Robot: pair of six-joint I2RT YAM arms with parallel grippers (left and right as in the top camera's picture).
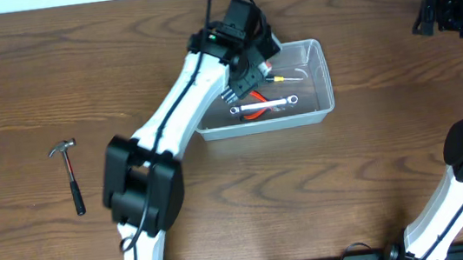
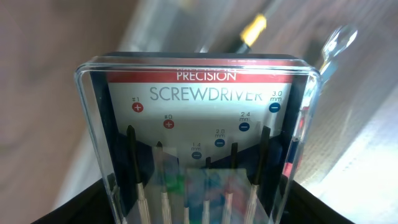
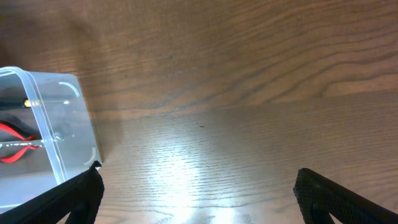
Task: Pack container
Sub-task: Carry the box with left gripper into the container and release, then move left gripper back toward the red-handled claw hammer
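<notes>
Container point(image 1: 326, 86), a clear plastic bin, sat near the middle of the table's far side, already holding a wrench point(image 1: 265, 106), red-handled pliers point(image 1: 255, 115) and a yellow-tipped tool point(image 1: 278, 79). The left gripper point(image 1: 245, 76) hung over its left end, clamped on a precision screwdriver case point(image 2: 199, 137) by one end only. That slick plastic could likely pivot or slip. Dropped from there, the case might land on the wrench and pliers, prop against the wall and stick up past the rim. The right gripper point(image 3: 198, 177) waited far off, fingers wide and empty. A hammer point(image 1: 70, 175) lay unpacked at the left.
</notes>
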